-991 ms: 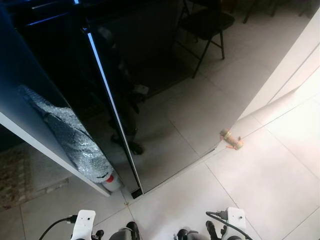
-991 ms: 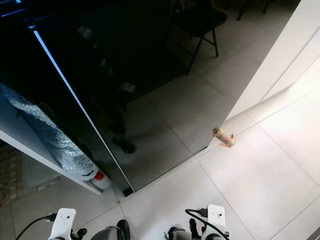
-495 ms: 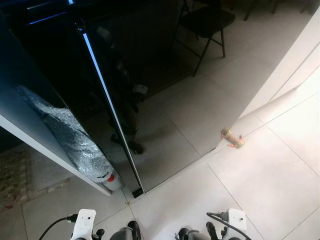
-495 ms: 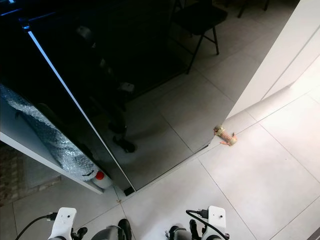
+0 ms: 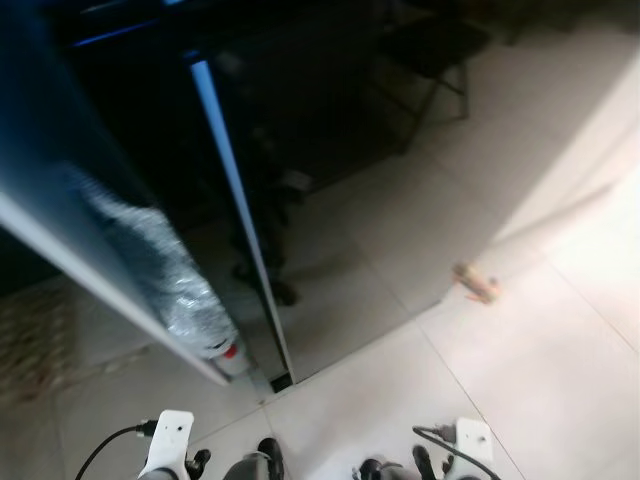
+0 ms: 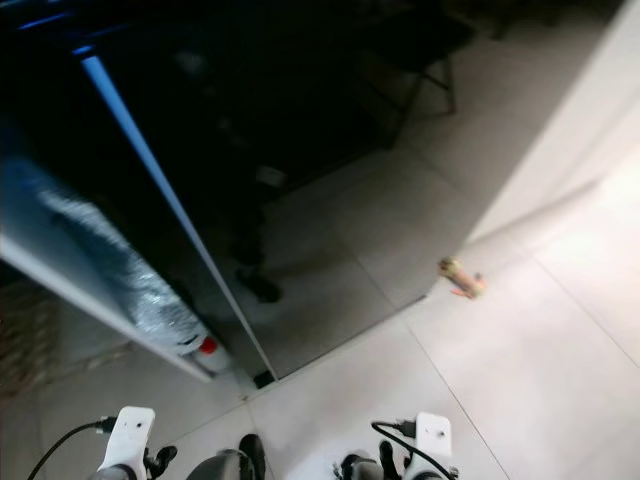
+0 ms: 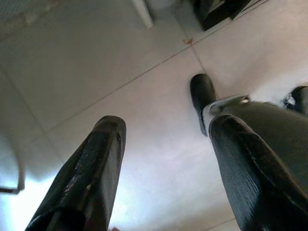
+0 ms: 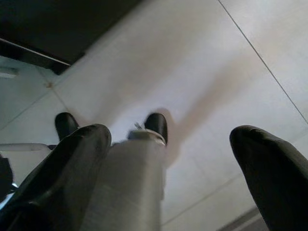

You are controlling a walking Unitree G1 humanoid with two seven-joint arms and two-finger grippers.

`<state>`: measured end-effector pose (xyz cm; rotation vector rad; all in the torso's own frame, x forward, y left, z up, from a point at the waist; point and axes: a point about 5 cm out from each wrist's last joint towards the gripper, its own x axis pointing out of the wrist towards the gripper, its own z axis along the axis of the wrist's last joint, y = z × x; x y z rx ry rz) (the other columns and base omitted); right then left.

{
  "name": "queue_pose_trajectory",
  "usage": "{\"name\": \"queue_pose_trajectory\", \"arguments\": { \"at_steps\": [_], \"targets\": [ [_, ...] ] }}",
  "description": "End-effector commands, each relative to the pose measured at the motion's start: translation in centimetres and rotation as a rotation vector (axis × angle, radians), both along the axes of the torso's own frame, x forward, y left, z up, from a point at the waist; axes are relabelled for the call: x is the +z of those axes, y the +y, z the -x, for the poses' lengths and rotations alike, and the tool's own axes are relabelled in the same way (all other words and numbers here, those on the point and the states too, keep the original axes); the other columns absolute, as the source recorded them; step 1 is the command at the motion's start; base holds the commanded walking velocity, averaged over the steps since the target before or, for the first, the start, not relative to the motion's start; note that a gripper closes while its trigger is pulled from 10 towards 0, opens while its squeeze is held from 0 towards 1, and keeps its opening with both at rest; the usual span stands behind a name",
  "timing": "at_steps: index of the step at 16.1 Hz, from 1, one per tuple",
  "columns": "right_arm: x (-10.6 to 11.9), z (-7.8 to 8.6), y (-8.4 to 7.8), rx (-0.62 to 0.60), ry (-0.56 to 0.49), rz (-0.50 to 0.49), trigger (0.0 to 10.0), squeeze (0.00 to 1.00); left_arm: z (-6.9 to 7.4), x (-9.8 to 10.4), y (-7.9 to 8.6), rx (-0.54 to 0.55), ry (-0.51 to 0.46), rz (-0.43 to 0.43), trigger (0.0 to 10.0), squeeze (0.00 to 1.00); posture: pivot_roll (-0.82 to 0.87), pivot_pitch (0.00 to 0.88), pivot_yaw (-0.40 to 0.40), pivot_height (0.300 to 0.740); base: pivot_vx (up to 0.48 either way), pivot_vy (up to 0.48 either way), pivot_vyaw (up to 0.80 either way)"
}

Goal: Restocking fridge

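A tall, glossy black fridge front stands ahead of me, with a pale blue edge strip running down to the floor. Its dark surface mirrors the tiles and my own legs. Left of the strip, a bundle of bubble wrap leans behind a white panel edge, and a white bottle with a red cap stands at its foot. Both arms hang at my sides. My left gripper is open over bare tiles, and my right gripper is open too, holding nothing.
A small tan and orange toy lies on the pale floor tiles to the right. A white door or wall rises at the far right. A dark folding chair is mirrored in the fridge front. A patterned mat lies at the left.
The whole picture has shifted slightly right and blurred, so the camera has moved. Nothing on the floor has moved and both arms still hang.
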<state>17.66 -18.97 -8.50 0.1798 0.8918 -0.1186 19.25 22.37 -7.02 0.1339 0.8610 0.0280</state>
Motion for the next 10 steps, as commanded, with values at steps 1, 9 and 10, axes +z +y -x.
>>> {"name": "queue_pose_trajectory", "arguments": {
  "at_steps": [1,9,10],
  "targets": [
    [-0.54,1.14,0.12,0.000,0.036,-0.002,10.0,0.00,1.62,-0.78,0.31,-0.002,0.056,-0.008,10.0,0.00,-0.08,0.193,0.033,0.740,0.000,0.000,0.80],
    [-0.59,1.25,0.17,0.001,0.038,-0.006,10.0,0.00,1.51,-0.75,0.21,-0.009,0.054,-0.009,10.0,0.00,-0.08,0.192,0.034,0.740,0.000,0.000,0.25],
    [-0.55,1.21,0.16,0.015,0.034,0.005,10.0,0.00,1.58,-0.78,0.24,-0.007,0.056,-0.011,10.0,0.00,-0.08,0.194,0.034,0.740,0.000,0.000,0.80]
  ]
}}
